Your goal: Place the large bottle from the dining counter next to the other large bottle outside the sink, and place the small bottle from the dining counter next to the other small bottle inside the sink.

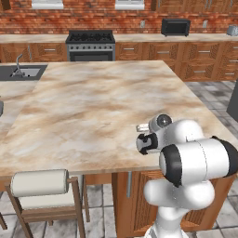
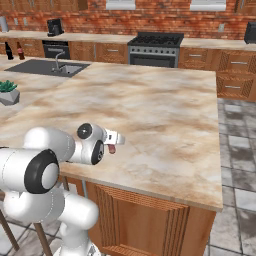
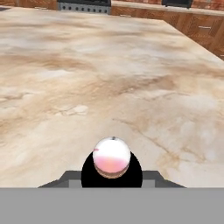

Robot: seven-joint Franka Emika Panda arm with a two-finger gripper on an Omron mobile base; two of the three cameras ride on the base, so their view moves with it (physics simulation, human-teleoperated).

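Note:
My gripper (image 2: 112, 145) hangs low over the front part of the dining counter (image 1: 102, 107), shut on the small bottle (image 3: 112, 157). In the hand view the pinkish-white bottle shows end-on between the dark fingertips. From the right base it appears as a pink stub (image 2: 111, 148) under the white hand. The sink (image 2: 50, 67) lies at the counter's far left, with its chrome faucet (image 1: 18, 65). Two tall dark bottles (image 2: 8, 50) stand side by side just beyond the sink. The inside of the basin is hidden, and the other small bottle with it.
A potted plant (image 2: 7, 92) sits on the counter's left edge. A stool with a white cushion (image 1: 42, 186) stands at the front edge. A stove (image 1: 90, 44) and a microwave (image 1: 175, 27) line the brick wall. A broad bare stretch of marbled stone runs from the gripper to the sink.

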